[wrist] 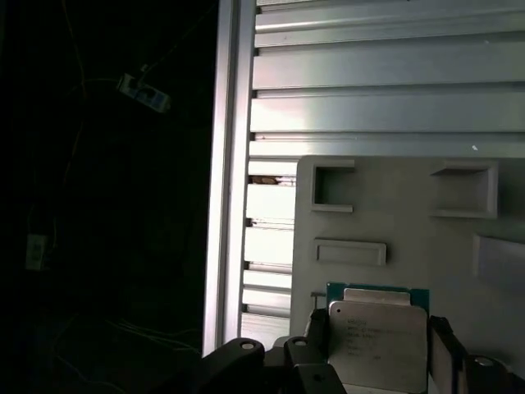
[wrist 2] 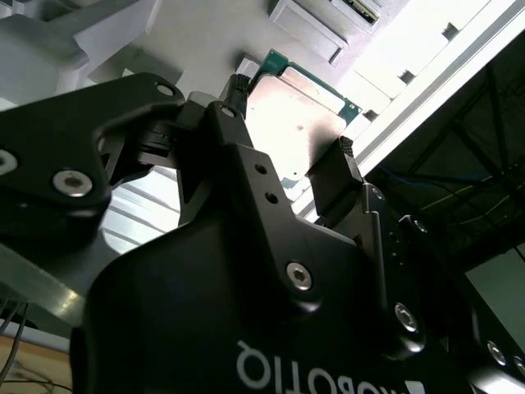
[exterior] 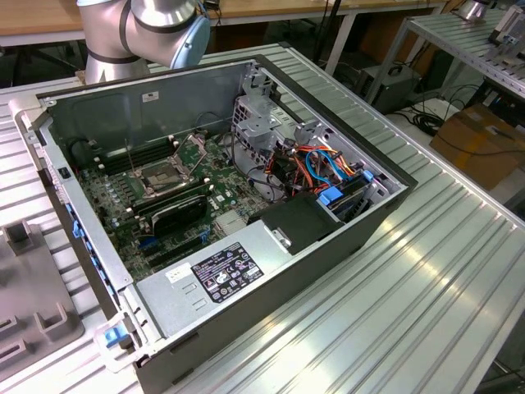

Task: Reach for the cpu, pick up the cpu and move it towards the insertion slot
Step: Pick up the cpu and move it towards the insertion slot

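Pinching cpu between both fingertips, tool above grey tray

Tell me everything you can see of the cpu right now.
The cpu is a thin, flat square chip: a dull silver, metal-looking lid with faint print, set on a green board whose edge shows along one side. In both wrist views it sits between the fingers of the gripper, which meet two opposite edges, so it appears held. It lies roughly parallel to the grey moulded tray behind it. Whether it rests on that tray or is lifted clear cannot be told.
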